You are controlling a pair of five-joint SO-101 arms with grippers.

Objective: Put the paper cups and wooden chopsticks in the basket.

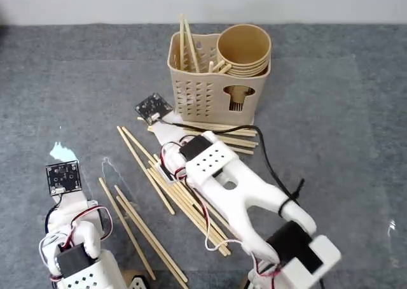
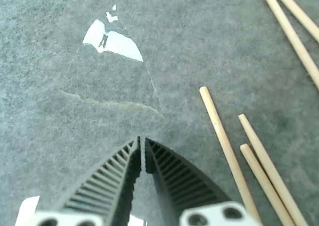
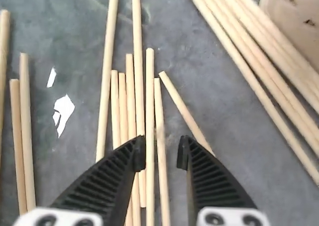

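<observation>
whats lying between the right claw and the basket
A row of wooden chopsticks lies on the mat between the right claw and the basket, seen in the right wrist view.

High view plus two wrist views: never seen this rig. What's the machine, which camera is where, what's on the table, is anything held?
The machine is two small white robot arms, side by side at a grey table. The high view comes from a fixed camera looking down over everything. Each wrist view comes from a camera mounted on one arm, looking along its hand.

In the high view the left arm is at the lower left. The right arm is in the middle, with its far end near the basket.

The basket already holds stacked paper cups and a few chopsticks standing in it. Many loose chopsticks lie on the table.

The left hand is shut and holds nothing. The right hand is open just above a bundle of loose chopsticks and grips none yet.
</observation>
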